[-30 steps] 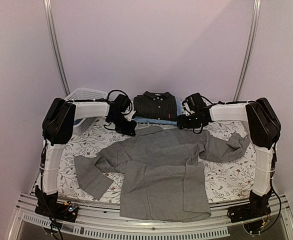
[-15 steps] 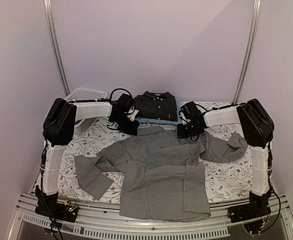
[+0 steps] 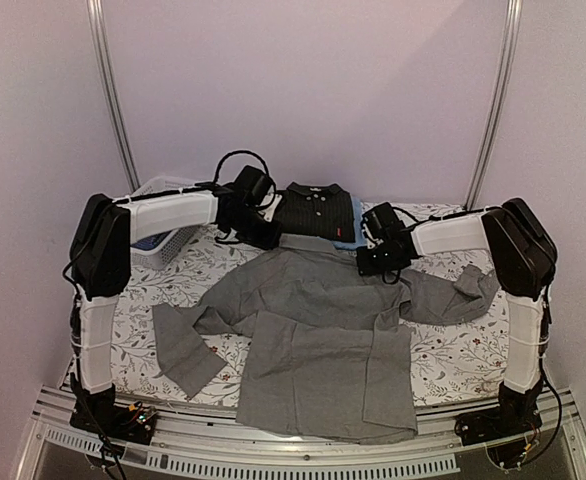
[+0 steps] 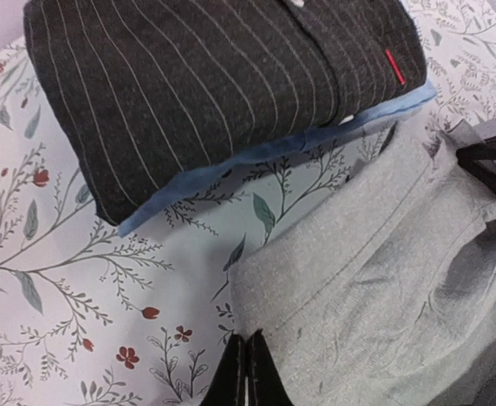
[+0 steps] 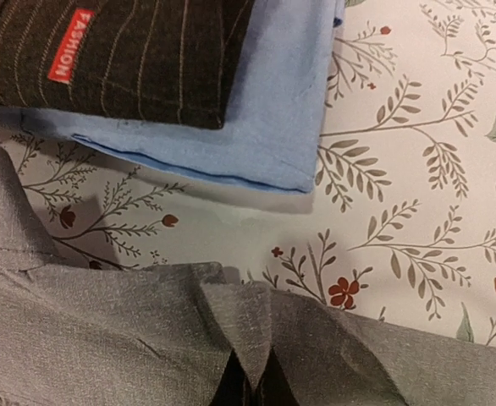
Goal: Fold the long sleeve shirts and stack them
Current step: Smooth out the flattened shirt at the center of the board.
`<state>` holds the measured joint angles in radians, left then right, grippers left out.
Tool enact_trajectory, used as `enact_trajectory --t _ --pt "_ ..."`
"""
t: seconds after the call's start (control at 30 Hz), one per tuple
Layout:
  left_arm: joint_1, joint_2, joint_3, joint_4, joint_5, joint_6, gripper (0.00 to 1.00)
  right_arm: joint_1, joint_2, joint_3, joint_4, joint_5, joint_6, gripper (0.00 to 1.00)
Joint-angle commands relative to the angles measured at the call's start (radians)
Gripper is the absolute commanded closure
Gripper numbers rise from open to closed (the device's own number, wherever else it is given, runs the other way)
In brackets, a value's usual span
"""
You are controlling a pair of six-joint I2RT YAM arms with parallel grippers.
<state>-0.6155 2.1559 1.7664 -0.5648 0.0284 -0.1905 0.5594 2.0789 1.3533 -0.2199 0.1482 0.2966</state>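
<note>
The mid-grey shirt (image 3: 323, 320) lies spread on the floral table, sleeves out to both sides. My left gripper (image 3: 263, 236) (image 4: 248, 342) is shut on the grey shirt's (image 4: 383, 279) far left shoulder edge by the collar. Over at the far right shoulder, my right gripper (image 3: 379, 262) (image 5: 254, 382) is shut on a pinched fold of the grey shirt (image 5: 104, 338). Just behind them the folded black pinstriped shirt (image 3: 313, 210) (image 4: 206, 76) (image 5: 129, 51) with its red tag rests on the folded light blue shirt (image 4: 256, 156) (image 5: 265, 110).
A white lattice basket (image 3: 168, 195) stands at the back left, partly behind my left arm. The floral tablecloth (image 3: 453, 360) shows on both sides of the grey shirt. The shirt's hem hangs over the near table edge (image 3: 323, 430).
My right gripper has come down and closed on the grey shirt's right shoulder. The left arm has moved up and slightly back, dragging the left shoulder and collar toward the folded stack.
</note>
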Motion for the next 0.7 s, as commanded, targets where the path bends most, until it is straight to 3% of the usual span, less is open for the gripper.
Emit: enact_trajectory --t 0.0,0.17,0.4,0.57,0.6,0.63,0.67 --pt "-0.013 -0.098 -0.013 0.076 -0.108 0.018 1.00 0.008 -0.119 -0.015 -0.006 0.097 0.017 1.00" --pt "-0.009 -0.069 0.074 0.091 -0.186 0.040 1.00 0.004 -0.136 -0.004 0.049 0.182 0.008 1.00" --pt "0.028 0.177 0.409 -0.040 -0.269 0.036 1.00 -0.055 -0.021 0.127 0.020 0.133 0.000 0.95" --pt "0.055 0.300 0.621 -0.076 -0.245 0.026 1.00 -0.083 0.019 0.194 -0.019 0.114 0.022 0.95" --pt "0.059 0.307 0.632 -0.075 -0.237 0.018 0.98 -0.085 0.025 0.211 -0.039 0.112 0.024 0.91" --pt "0.062 0.308 0.631 -0.075 -0.225 0.009 0.90 -0.085 0.035 0.225 -0.060 0.112 0.023 0.83" --pt "0.063 0.303 0.626 -0.075 -0.214 0.001 0.74 -0.085 0.036 0.230 -0.077 0.109 0.022 0.75"
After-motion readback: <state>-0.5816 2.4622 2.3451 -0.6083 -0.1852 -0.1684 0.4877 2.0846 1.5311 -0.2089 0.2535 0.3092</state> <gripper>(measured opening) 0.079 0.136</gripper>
